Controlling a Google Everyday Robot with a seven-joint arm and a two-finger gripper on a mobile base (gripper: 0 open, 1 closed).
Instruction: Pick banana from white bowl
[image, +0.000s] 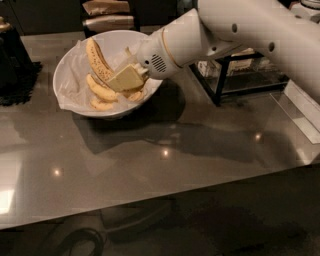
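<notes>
The white bowl (64, 102) stands at the back left of the grey table, lined with crumpled white paper (75, 67). Several yellow bananas lie in it. My gripper (124, 79) reaches down into the bowl from the right, its pale fingers closed on one long banana (97, 57). That banana tilts up and to the left, above the others (101, 91). The fingertips are partly hidden among the fruit.
A black wire rack of packets (240, 70) stands right of the bowl, behind my arm. A dark object (14, 65) sits at the table's left edge. Wrapped packets (107, 14) lie behind the bowl. A clear flat piece (300, 107) lies at the right.
</notes>
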